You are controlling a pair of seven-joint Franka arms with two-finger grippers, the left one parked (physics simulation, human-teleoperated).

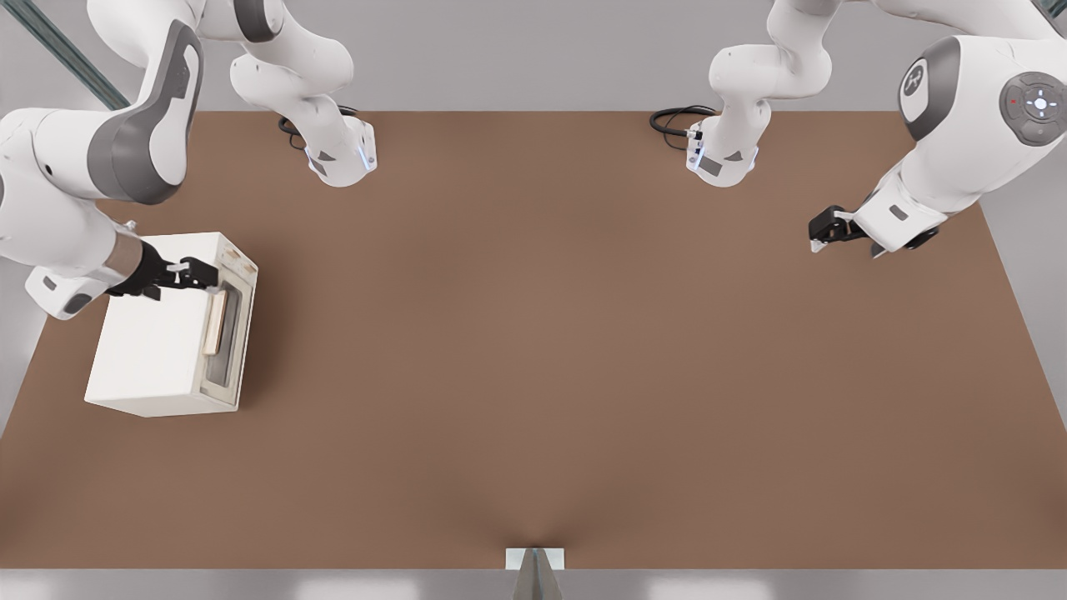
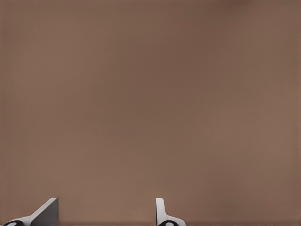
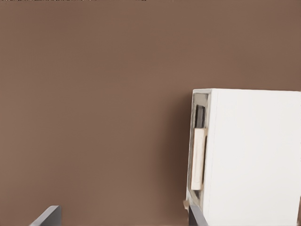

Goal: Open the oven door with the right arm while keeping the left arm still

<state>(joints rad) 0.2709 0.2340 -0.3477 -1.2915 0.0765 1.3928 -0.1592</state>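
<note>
Cream-white, the oven [image 1: 171, 333] sits on the brown worktop [image 1: 533, 350] at the front view's left, its door [image 1: 227, 335] facing the front view's right and looking shut, flush with the body. The beige handle [image 1: 215, 323] runs along the door's upper part. The gripper [image 1: 200, 274] hovers above the oven's top at its far end, just by the door edge, with fingers [image 3: 47, 216] spread wide and holding nothing; in the right wrist view they straddle the door's front edge, one out over bare worktop, the other close to the oven. To do this step well, I judge the gripper should come down until the fingers bracket the handle squarely, close firmly, then pull along the door's swing rather than straight out, so that the light oven does not slide.
</note>
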